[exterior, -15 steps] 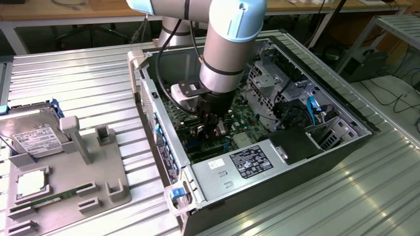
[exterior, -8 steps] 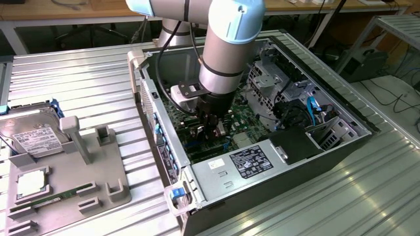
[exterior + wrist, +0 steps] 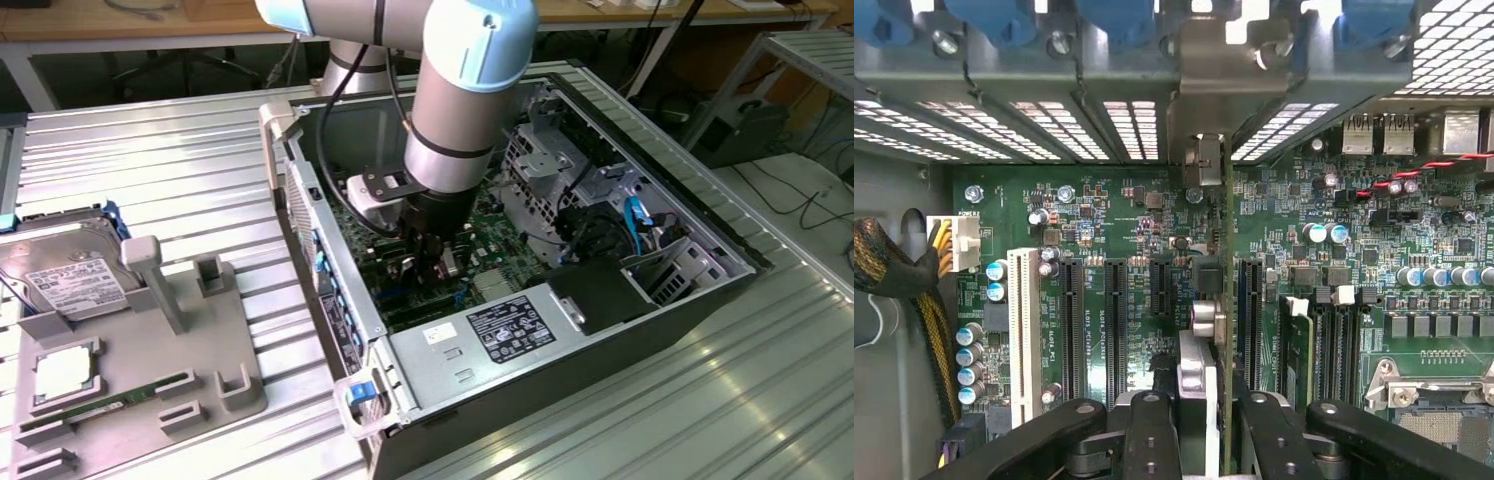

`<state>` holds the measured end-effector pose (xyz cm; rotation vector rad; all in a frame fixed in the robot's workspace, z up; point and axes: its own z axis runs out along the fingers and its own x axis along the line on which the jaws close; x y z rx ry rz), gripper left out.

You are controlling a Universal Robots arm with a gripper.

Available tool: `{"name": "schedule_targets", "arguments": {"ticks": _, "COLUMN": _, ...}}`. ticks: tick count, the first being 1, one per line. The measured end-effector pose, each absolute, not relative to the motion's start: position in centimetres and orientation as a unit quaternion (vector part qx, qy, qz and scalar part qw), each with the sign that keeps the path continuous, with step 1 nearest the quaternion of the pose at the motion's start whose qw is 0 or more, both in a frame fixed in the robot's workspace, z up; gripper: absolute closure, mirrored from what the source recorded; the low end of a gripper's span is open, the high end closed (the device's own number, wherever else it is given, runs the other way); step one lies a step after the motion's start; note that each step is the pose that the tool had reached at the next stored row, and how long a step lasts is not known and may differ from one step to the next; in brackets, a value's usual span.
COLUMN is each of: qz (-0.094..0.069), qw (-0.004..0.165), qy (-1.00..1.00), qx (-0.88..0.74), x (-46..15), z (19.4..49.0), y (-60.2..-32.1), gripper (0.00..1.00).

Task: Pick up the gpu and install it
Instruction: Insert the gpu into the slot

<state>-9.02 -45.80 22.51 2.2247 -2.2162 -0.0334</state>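
Tool [image 3: 1204,420] clamped on gpu [image 3: 1226,300] — edge-on, above motherboard [image 3: 1114,210] slots, inside case [image 3: 694,230]

Exterior view high, oblique, far; wrist view close, facing down; both share motherboard [image 3: 461,262].

The gpu [image 3: 1227,300] stands on edge — a thin green board seen edge-on. Its silver metal bracket sits at the far end, against the case's slotted rear wall.
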Motion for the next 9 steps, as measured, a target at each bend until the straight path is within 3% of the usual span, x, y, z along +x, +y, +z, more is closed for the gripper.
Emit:
{"name": "schedule_targets", "arguments": {"ticks": 8, "qz": -0.011, "qw": 0.000, "qy": -0.706, "qx": 0.708, "x": -9.02, "z": 22.58, "y": -45.80, "gripper": 0.71}}
{"name": "schedule_targets", "arguments": {"ticks": 9, "qz": -0.011, "qw": 0.001, "qy": -0.706, "qx": 0.708, "x": -9.02, "z": 22.73, "y": -45.80, "gripper": 0.64}}
